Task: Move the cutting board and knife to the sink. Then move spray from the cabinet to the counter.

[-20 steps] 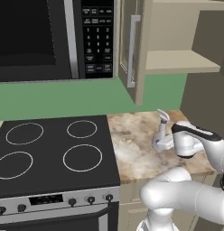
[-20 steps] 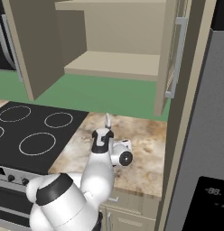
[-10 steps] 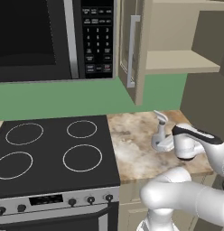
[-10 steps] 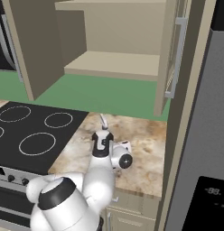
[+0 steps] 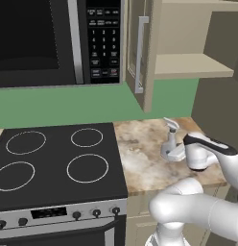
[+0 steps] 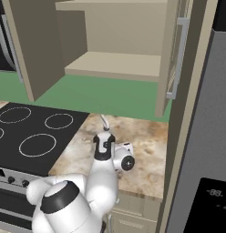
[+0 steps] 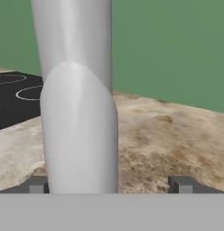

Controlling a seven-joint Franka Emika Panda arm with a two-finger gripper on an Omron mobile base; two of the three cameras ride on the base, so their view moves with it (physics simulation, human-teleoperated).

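The pale grey spray [image 5: 170, 138] stands upright on the marbled counter [image 5: 140, 153], right of the stovetop. My gripper [image 5: 174, 154] is low around its base, open. In the hand view the spray [image 7: 80, 122] rises close in front between the two dark fingertips [image 7: 180, 184], nearer the left one, with a wide gap on its right side. From the right base view, the spray's nozzle [image 6: 105, 123] sticks up behind my wrist. The cabinet [image 5: 193, 65] hangs open above, its shelf [image 6: 115, 63] bare. The cutting board, knife and sink are out of view.
A black stovetop [image 5: 58, 158] lies left of the counter, with a microwave [image 5: 53, 43] above it. The open cabinet door [image 6: 176, 54] with its bar handle hangs over the counter's right part. A tall grey fridge [image 6: 206, 136] borders the counter on the right.
My jaws have spread from around the spray to fully open, letting it go. The spray stays standing on the counter, shifted slightly left with the hand.
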